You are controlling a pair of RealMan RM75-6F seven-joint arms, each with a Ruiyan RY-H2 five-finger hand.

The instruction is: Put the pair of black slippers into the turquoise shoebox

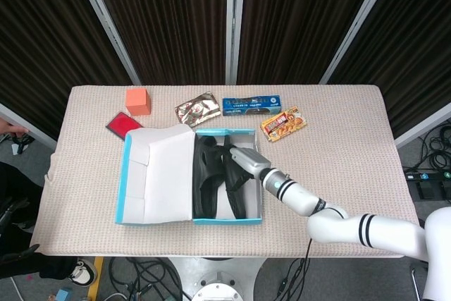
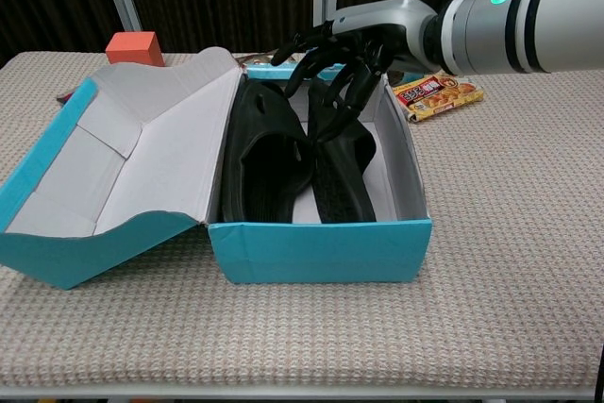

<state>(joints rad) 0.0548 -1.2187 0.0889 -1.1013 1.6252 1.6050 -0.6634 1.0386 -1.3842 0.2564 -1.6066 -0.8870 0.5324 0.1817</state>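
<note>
while both black slippers (image 2: 302, 162) lie inside the turquoise shoebox (image 2: 321, 247), long axes running front to back, the right hand (image 2: 335, 58) hovers over the far end of the right one, fingers spread and holding nothing.

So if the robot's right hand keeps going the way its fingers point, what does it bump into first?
Probably the right slipper. The right hand reaches down into the shoebox with its fingers on or just above that slipper; contact is hard to judge. The left slipper lies beside it.
</note>
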